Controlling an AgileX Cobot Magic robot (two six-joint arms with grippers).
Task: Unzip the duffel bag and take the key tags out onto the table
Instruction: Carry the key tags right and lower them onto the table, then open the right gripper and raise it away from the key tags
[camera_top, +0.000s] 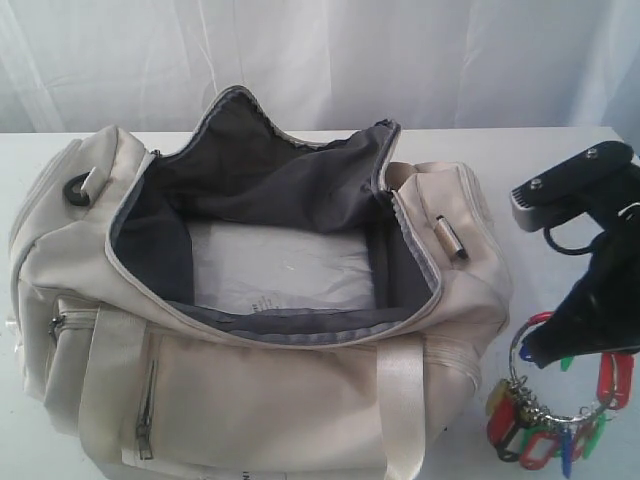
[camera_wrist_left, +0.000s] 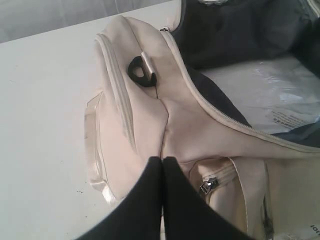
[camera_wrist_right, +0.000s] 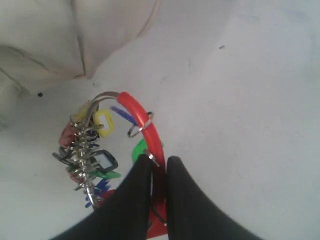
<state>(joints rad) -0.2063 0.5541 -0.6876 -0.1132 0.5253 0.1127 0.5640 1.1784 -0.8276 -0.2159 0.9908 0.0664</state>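
With the cream fabric duffel bag (camera_top: 250, 400) open, your right pincer (camera_wrist_right: 159, 161) pinches the ringed bunch of coloured plastic key tags (camera_wrist_right: 90, 150), left pincer (camera_wrist_left: 162, 160) pressed together; next, lower and release them onto the white tabletop (camera_top: 490, 150).

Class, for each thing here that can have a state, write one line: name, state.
bag: main zip open, mouth gaping
key tags: out of the bag, hanging beside it
right gripper: shut on the key tags' red ring
left gripper: shut, tips clear of the bag
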